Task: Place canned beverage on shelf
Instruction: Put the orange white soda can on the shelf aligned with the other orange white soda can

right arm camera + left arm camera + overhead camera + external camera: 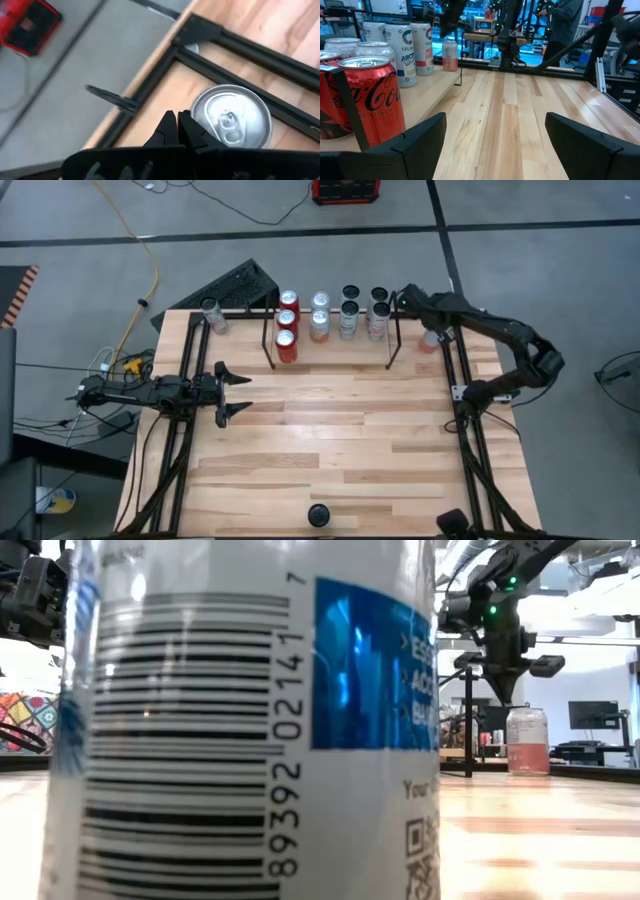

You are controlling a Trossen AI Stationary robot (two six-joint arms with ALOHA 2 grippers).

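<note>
The right gripper (177,125), fingers pressed shut and empty, hovered directly above the upright silver-topped pink can (231,118), just outside the black wire shelf (392,340); the left gripper (232,393) waited open, well apart

Shelf (330,330) sat at the counter's (330,450) back edge, centred, holding four columns of cans: three on the left (287,325), then two, two, two. One loose can (211,315) stood left of the shelf by the back-left corner; another (430,340) right of it, under the right gripper (402,302). Left gripper (232,388) hung over the counter's left side, in front of the shelf's left end. A can (318,514) stood at the front edge, centre.
</note>
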